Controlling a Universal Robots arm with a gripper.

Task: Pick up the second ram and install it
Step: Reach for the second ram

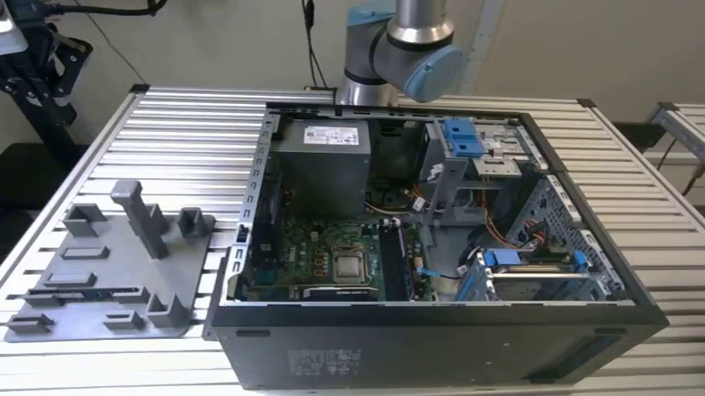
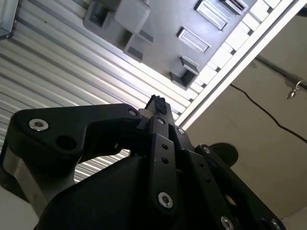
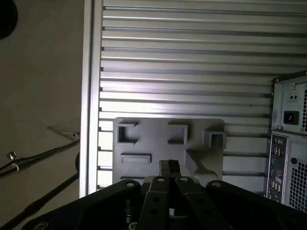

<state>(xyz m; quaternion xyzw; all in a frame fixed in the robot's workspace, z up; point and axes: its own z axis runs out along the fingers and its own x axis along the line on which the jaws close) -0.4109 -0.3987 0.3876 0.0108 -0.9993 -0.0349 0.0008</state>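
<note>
The big black computer case (image 1: 441, 346) sits nearest in the exterior view, open on top so you can see inside. It rests on the worktop (image 1: 187, 140), which is made of long metal slats. Beside the case, on the exterior view's left, lies a grey plate (image 1: 111, 318) with pegs that stand up. In the first wrist view the gripper (image 3: 169, 166) hangs over that plate, apart from it. Its fingers (image 3: 164, 168) are pressed together and nothing is between them. The second ram (image 1: 97, 290) seems to be the thin dark strip lying in a slot on the plate, though it is too small to be sure. So the job looks to be just at the start: the stick is not picked up yet and not put in. The long slots (image 1: 397, 260) beside the silver chip (image 1: 350, 266) in the case are where it belongs, I think, and I cannot tell if another stick is in there
</note>
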